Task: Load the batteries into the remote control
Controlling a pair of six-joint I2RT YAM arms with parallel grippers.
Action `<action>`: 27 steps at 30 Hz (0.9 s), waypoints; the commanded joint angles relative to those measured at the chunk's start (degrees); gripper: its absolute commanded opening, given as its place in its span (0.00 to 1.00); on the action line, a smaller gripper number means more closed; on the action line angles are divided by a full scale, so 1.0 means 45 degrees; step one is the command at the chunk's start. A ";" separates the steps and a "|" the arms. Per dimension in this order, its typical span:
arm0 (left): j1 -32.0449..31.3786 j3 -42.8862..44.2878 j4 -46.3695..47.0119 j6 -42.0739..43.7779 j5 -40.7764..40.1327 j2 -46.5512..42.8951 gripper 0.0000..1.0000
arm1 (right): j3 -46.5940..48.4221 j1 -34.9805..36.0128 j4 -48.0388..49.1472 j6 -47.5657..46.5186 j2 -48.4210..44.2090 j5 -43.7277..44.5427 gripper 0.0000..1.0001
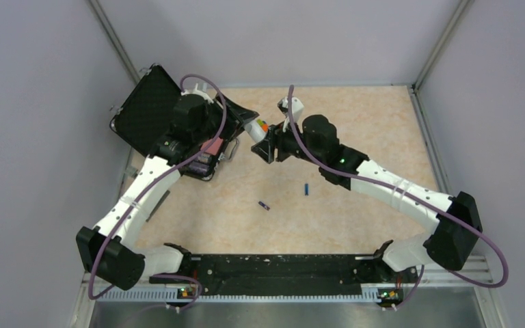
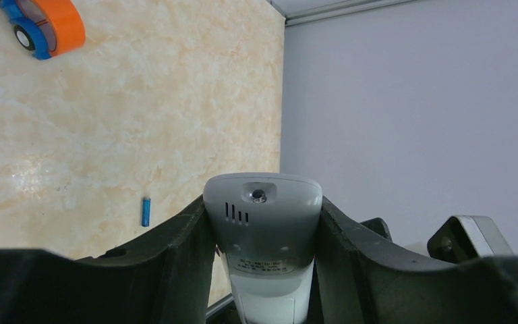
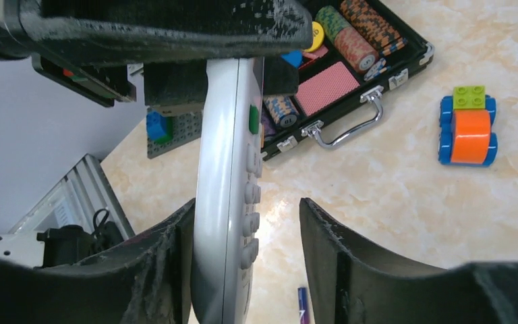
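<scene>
- The left gripper is clamped on the remote; both fingers press against its narrow sides, near one end.
- The right gripper has its fingers apart around the same remote. One finger lies against the smooth back, while the other stands clear of the button face.
- In the top view the remote is lifted above the table at upper centre, between the two grippers.
- Two batteries lie loose on the table at lower centre of the top view: a blue battery and, to its lower left, a darker battery. They are apart from each other and from the remote.
- One open black case sits at the upper left of the top view, lid raised.
- In the right wrist view the case holds several striped chip stacks, partly hidden so I cannot count them, and one pink card deck.
- One toy car stands on the table to the right of the case in the right wrist view, not touching it.
</scene>
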 commanded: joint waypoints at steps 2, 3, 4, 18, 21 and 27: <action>-0.0053 0.0297 0.0162 -0.0263 -0.0038 -0.0105 0.00 | 0.0494 0.0109 0.0981 -0.0259 -0.0261 0.0715 0.44; -0.0044 0.0282 0.0149 -0.0253 -0.0077 -0.0133 0.00 | 0.0460 0.0113 0.1056 -0.0252 -0.0279 0.0764 0.43; -0.0048 0.0283 0.0126 -0.0235 -0.0121 -0.0156 0.00 | 0.0412 0.0107 0.1146 -0.0205 -0.0325 0.0790 0.40; 0.0204 -0.0884 0.2533 0.2668 0.1530 -0.1588 0.78 | 0.1057 -0.0509 0.1085 0.1377 -0.0785 -0.2536 0.00; 0.1466 -0.1105 0.3548 0.2585 0.4394 -0.1717 0.80 | 0.0918 -0.1452 0.2401 0.3136 -0.0624 -0.5090 0.00; 0.2467 -0.0601 0.5477 0.2167 0.9617 -0.0910 0.79 | 0.1517 -0.2162 0.4273 0.5588 0.0288 -0.8390 0.00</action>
